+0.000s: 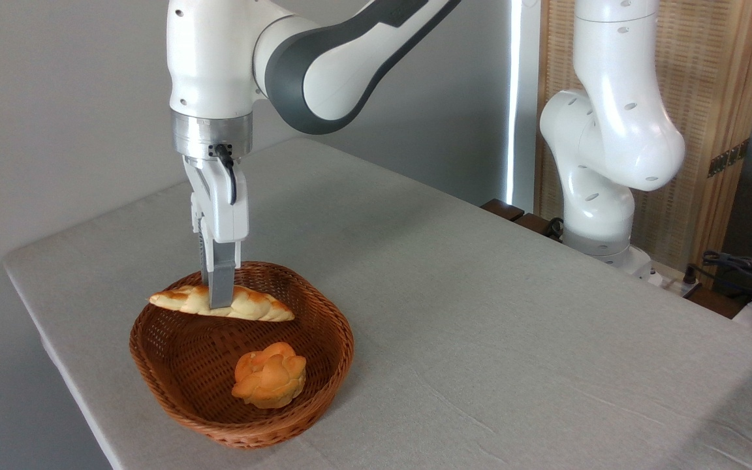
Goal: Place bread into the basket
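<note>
The gripper (pixel 219 301) is opening across the middle of the bread (pixel 222 303), releasing the braided loaf level over the back part of the basket (pixel 173 352), which sits near the table's (pixel 480 313) front left edge with a small orange bun (pixel 269 375) inside it.

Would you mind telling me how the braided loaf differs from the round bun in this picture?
The braided loaf is long, narrow and pale golden; the round bun is compact, knotted and orange. The loaf is being released from the pincer over the basket's far side; the bun rests free on its floor. Both are bread at the basket.
</note>
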Robot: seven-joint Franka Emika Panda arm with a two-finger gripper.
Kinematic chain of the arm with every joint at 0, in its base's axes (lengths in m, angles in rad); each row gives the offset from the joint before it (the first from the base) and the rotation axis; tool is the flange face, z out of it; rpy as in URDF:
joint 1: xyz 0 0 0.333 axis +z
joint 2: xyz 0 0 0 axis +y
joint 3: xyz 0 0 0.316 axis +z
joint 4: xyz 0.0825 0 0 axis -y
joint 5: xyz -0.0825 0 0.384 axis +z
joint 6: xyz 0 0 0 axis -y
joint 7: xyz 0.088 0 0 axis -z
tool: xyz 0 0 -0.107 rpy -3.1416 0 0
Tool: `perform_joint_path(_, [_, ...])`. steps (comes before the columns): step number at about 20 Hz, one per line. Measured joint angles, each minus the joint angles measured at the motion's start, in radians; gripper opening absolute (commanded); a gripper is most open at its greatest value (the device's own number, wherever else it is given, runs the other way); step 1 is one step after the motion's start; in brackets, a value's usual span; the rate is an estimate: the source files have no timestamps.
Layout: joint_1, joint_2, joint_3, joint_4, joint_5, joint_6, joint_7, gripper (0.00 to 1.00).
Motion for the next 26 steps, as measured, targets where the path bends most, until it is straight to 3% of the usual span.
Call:
perform_joint_path(7, [0.0,0.0,0.0,-0.001,0.003,0.0,0.001,1.0])
perform_joint_path(11, [0.0,0.0,0.0,-0.001,0.095,0.0,0.003,1.0])
perform_joint_path(15, [0.01,-0.009,0.002,0.007,0.107,0.011,-0.008,1.0])
perform_joint_path(17, [0.019,-0.033,0.002,0.016,0.106,-0.002,-0.069,1.0])
perform_joint_path(21, [0.051,-0.087,0.001,0.105,0.097,-0.258,-0.126,1.0])
perform_joint_path(26, [0.104,-0.089,0.001,0.271,-0.021,-0.542,-0.133,1.0])
